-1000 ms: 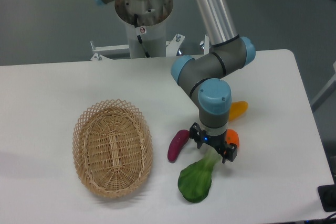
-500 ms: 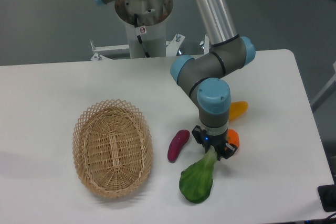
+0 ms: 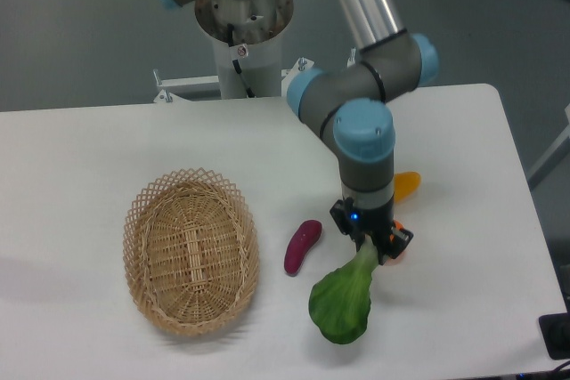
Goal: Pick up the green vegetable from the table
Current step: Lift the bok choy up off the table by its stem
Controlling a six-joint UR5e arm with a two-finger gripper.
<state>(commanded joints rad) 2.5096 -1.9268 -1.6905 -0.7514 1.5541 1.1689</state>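
Your gripper (image 3: 371, 247) clamped on the green vegetable's (image 3: 341, 302) pale stalk, leaf hanging toward 7 o'clock over the table (image 3: 107, 149), purple piece (image 3: 302, 246) at its 9 o'clock

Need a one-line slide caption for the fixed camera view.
UR5e gripper grips the green vegetable by its stalk beside a purple vegetable and wicker basket.

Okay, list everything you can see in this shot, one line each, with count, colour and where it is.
Green vegetable: one, dark green leaf with pale stalk, front right of the table, stalk gripped.
Purple eggplant-like piece: one, purple, on the table left of the gripper.
Yellow vegetable: one, yellow, behind the arm, partly hidden.
Orange piece: one, orange, mostly hidden behind the gripper.
Wicker basket: one, tan, left half of the table, nothing in it.
Table: one, white.
Gripper: one, black, shut on the stalk.
Arm: one, grey with blue caps, mounted behind the table.
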